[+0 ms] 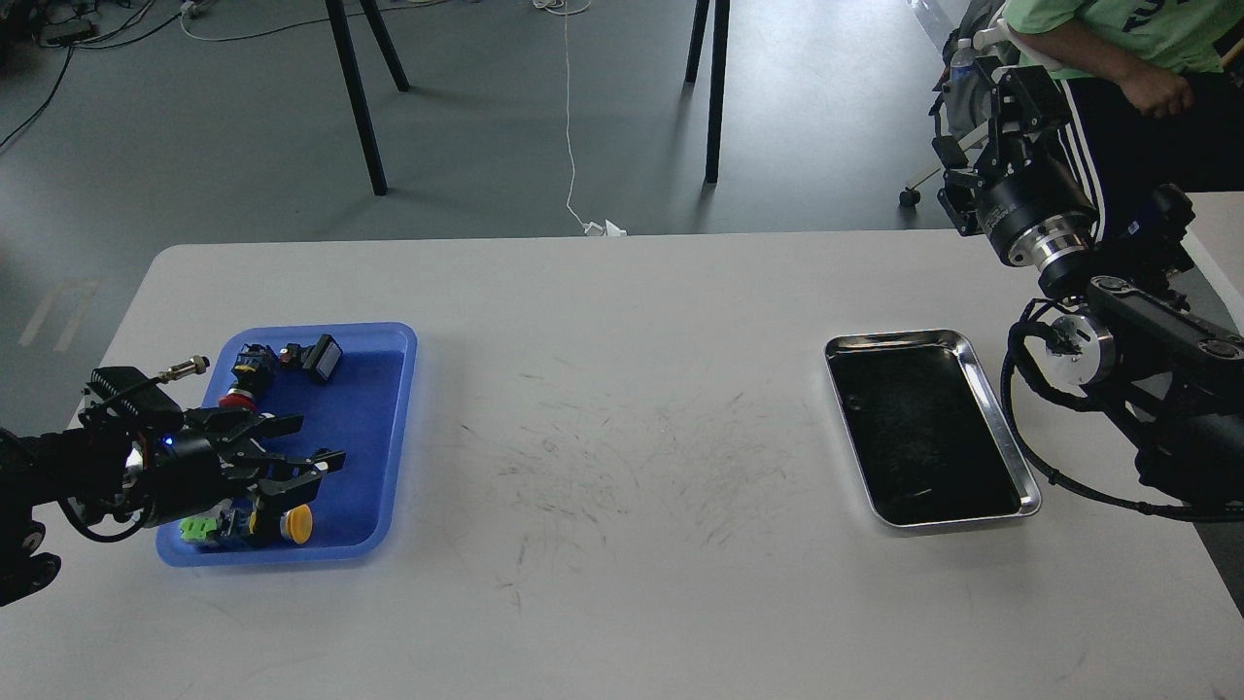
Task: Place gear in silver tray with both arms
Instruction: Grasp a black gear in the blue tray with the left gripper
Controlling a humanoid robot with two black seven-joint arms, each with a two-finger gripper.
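The silver tray (993, 410) lies at the table's right, its dark inner surface bare. I cannot make out a gear among the small parts in the blue tray (384, 389) at the left. My left gripper (317, 441) is low over the blue tray's front half, fingers spread and empty, just above a yellow-capped button (294, 521) and a green connector (197, 529). My right gripper (984, 109) is held high beyond the table's far right corner, above and behind the silver tray; it is dark and its fingers cannot be told apart.
A black switch (322, 357) and a blue-and-red part (245, 374) lie at the blue tray's back. A seated person (1118, 49) is close behind my right arm. The table's middle (622, 447) shows only scuff marks.
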